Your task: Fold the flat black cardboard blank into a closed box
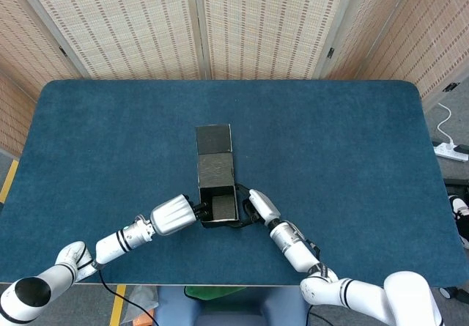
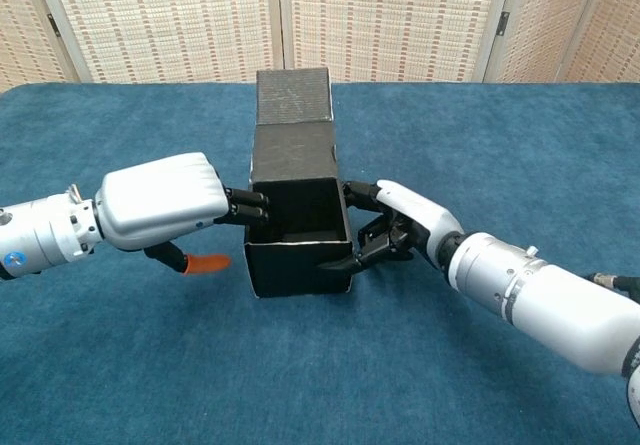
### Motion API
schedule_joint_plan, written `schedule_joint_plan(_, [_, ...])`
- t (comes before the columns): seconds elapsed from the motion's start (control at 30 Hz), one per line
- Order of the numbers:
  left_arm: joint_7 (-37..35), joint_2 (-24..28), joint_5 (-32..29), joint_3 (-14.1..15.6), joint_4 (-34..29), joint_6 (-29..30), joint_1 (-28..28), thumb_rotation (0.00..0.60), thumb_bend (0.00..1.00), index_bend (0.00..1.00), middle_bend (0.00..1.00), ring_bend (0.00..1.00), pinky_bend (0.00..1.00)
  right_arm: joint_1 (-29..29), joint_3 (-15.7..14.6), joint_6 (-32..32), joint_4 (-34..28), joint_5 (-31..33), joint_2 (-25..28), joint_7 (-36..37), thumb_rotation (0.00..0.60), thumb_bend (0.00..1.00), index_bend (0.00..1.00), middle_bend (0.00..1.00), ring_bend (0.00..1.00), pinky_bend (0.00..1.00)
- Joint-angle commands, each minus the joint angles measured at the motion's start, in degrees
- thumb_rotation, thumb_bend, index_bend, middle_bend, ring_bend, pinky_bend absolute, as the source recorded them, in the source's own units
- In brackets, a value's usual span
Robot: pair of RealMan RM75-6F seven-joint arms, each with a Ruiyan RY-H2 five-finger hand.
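Observation:
The black cardboard box (image 2: 300, 265) stands upright on the blue table with its top open. Its lid flap (image 2: 293, 95) sticks up and back from the rear wall; from the head view the box (image 1: 218, 198) and lid flap (image 1: 213, 139) lie in a straight line pointing away. My left hand (image 2: 165, 200) is at the box's left side, fingertips (image 2: 250, 205) on the rim of the left wall, its orange-tipped thumb low and off the box. My right hand (image 2: 410, 225) holds the right wall, fingers at the rim and thumb along the front right corner. Both hands, left (image 1: 174, 215) and right (image 1: 260, 205), flank the box.
The blue felt table (image 1: 344, 143) spreads wide around the box. Woven screens (image 1: 242, 26) stand behind the far edge. A white power strip with cable (image 1: 448, 149) lies on the floor off the table's right side.

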Motion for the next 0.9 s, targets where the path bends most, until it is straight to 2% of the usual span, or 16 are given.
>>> schedule_joint_plan(0.03, [0.9,0.1,0.0,0.2,-0.5,-0.2,-0.3,0.6,0.34,0.44,0.44,0.85,0.85,-0.5,-0.9,0.8,1.0,-1.0,-0.6,0.9,0.6,0.28,0.62,0.59,0.8,1.0])
schedule_joint_plan(0.27, [2.7,0.3,0.0,0.7,-1.0,-1.5,-0.8,0.6,0.34,0.52,0.48,0.85,0.85,-1.1,-1.6,1.7,1.5,-2.1,-1.1,2.2,0.6,0.28,0.62,0.59,0.8,1.0])
schedule_joint_plan(0.57, [4.8,0.8,-0.8,1.1,-2.5,-5.0,-1.4,0.6,0.34,0.47,0.46,0.85,0.85,-1.2,-1.6,1.5,1.1,-2.0,-1.3,1.9,0.6,0.28,0.62,0.59,0.8,1.0])
schedule_joint_plan(0.7, [5.5,1.0,-0.8,1.4,-2.9,-6.1,-1.8,0.6,0.34,0.55,0.5,0.85,0.85,-1.3,-1.4,1.3,0.8,-1.8,-1.3,1.8,0.6,0.28,0.62,0.59,0.8,1.0])
schedule_joint_plan(0.9, [4.6,0.3,-0.8,1.5,-1.5,-4.7,-1.5,0.6,0.34,0.69,0.64,0.85,0.85,-1.4,-1.1,1.3,0.5,-1.3,-1.5,1.5,0.6,0.28,0.62,0.59,0.8,1.0])
